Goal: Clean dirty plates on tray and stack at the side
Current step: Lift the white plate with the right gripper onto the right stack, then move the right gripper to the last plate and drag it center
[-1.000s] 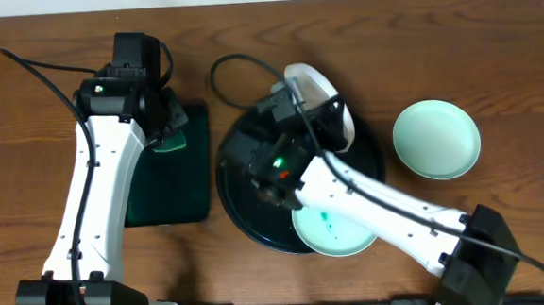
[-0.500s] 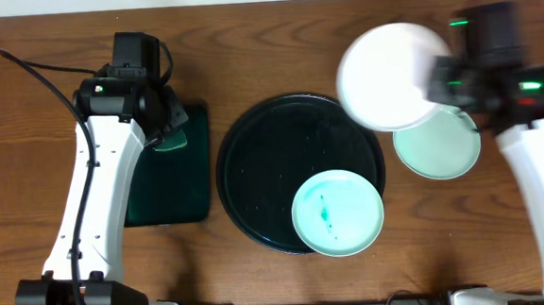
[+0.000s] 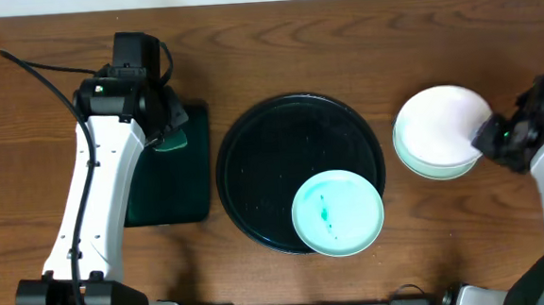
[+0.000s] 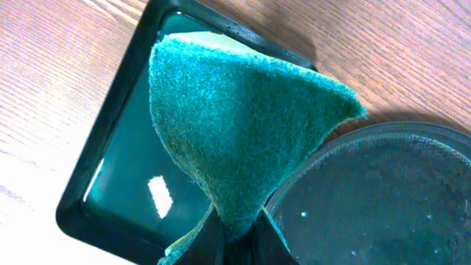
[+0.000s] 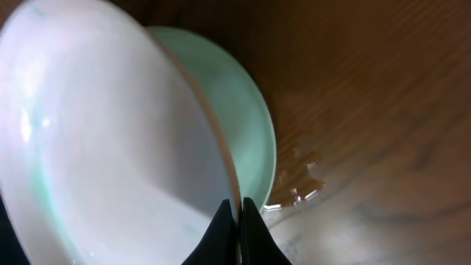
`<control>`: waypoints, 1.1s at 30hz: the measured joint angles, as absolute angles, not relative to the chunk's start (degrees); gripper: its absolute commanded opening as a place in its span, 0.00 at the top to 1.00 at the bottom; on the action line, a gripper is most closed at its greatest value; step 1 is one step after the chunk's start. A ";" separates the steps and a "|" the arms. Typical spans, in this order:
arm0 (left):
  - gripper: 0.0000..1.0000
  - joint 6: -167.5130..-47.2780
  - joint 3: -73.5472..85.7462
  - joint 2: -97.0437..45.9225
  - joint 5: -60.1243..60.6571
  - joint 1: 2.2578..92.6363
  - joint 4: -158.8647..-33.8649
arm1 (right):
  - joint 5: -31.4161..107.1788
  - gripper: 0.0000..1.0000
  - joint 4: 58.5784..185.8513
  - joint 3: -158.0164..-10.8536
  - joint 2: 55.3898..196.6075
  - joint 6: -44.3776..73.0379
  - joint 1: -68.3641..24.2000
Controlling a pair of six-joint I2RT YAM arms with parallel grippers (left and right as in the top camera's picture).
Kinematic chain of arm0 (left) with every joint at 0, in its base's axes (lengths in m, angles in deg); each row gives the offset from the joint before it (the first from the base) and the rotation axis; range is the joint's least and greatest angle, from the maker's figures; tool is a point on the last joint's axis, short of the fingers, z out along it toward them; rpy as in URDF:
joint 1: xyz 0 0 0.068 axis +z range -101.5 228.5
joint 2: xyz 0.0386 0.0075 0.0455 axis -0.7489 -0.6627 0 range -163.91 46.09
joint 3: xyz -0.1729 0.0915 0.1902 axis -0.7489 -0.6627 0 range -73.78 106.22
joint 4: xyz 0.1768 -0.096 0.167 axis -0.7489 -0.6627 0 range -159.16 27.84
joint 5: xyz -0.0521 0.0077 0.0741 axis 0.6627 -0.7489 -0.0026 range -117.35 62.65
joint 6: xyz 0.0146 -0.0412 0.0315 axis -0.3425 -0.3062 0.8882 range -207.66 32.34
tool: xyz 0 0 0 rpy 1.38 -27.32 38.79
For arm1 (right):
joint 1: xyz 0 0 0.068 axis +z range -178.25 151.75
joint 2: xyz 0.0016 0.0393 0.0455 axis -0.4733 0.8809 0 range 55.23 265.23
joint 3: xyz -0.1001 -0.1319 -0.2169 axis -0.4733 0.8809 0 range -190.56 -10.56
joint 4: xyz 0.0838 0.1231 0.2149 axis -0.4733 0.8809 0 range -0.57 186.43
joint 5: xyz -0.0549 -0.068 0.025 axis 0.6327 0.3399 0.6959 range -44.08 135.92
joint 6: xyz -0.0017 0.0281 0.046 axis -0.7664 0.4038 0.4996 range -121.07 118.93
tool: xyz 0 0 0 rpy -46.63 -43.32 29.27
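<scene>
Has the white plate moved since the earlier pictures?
Yes. The white plate went right, off the black tray, to above the mint plate; the right gripper holds it.

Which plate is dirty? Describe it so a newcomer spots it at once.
Start at the big round black tray mid-table. The plate sits at its lower-right edge in the overhead view, overlapping the rim. Unlike the two plates off-tray at right, it lies alone with a teal smear in its middle.
</scene>
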State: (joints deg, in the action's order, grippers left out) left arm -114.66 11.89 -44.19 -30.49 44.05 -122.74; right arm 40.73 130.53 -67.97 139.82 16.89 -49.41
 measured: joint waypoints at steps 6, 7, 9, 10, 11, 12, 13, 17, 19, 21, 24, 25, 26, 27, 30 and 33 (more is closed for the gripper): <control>0.93 -114.66 11.89 -44.19 -30.49 44.05 -122.58 | 40.56 0.68 123.62 -63.64 144.81 16.91 -49.39; 0.93 -114.66 11.89 -44.19 -30.49 44.05 -122.58 | 40.49 0.64 123.03 -63.62 145.90 16.82 -49.22; 0.93 -114.66 11.89 -44.19 -30.46 44.05 -122.58 | 40.49 0.65 123.10 -63.62 146.95 16.78 -48.63; 0.93 -114.66 11.89 -44.19 -30.49 44.05 -122.56 | 40.30 0.65 125.15 -63.77 147.15 16.69 -48.06; 0.93 -114.66 11.89 -44.19 -30.49 44.05 -122.52 | 40.17 0.65 127.10 -64.14 147.12 16.69 -47.49; 0.93 -114.66 11.89 -44.19 -30.49 44.05 -122.41 | 40.25 0.65 129.09 -64.88 147.10 16.71 -47.08; 0.93 -114.66 11.89 -44.19 -30.49 44.05 -122.34 | 40.21 0.64 132.06 -66.22 147.06 16.67 -46.16; 0.93 -114.66 11.87 -44.19 -30.49 44.05 -122.30 | 36.52 0.54 139.84 -73.30 146.12 14.48 -40.47; 0.93 -114.66 11.87 -44.19 -30.49 44.05 -122.30 | 32.78 0.53 141.11 -75.09 145.13 12.56 -36.10; 0.93 -114.66 11.87 -44.19 -30.49 44.05 -122.30 | 30.37 0.53 142.55 -74.83 144.78 11.05 -31.43; 0.93 -114.66 11.87 -44.19 -30.49 44.05 -122.39 | 28.43 0.53 144.15 -72.60 144.81 9.48 -25.48; 0.93 -114.66 11.87 -44.19 -30.49 44.05 -122.39 | 28.19 0.54 144.54 -71.88 144.81 9.19 -24.23; 0.93 -114.66 11.87 -44.19 -30.49 44.05 -122.43 | 27.64 0.54 145.39 -70.46 144.81 8.89 -22.36; 0.93 -114.66 11.87 -44.19 -30.49 44.05 -122.47 | 27.44 0.55 146.14 -69.56 144.81 8.69 -21.04; 0.93 -114.66 11.87 -44.19 -30.49 44.05 -122.52 | 27.36 0.58 146.40 -67.99 144.81 8.65 -19.08; 0.93 -114.66 11.87 -44.19 -30.49 44.05 -122.54 | 27.20 0.64 146.47 -66.02 144.81 8.45 -17.24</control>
